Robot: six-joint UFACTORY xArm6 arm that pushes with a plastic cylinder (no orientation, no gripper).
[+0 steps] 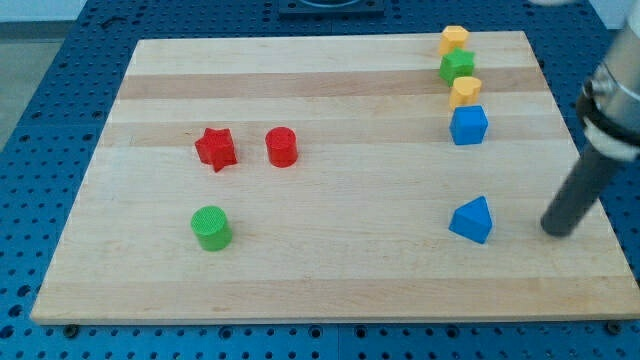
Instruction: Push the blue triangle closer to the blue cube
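Note:
The blue triangle [472, 220] lies on the wooden board at the view's lower right. The blue cube [468, 126] sits above it toward the view's top, about a block's height of bare wood and more between them. My tip [558, 231] rests on the board to the right of the blue triangle, a short gap away and not touching it. The dark rod rises from it to the view's upper right.
A column at the upper right holds a yellow block [453, 40], a green star [457, 67] and another yellow block [465, 91] just above the blue cube. A red star [215, 149], a red cylinder [282, 147] and a green cylinder [211, 228] stand at the left. The board's right edge [590, 190] is near my tip.

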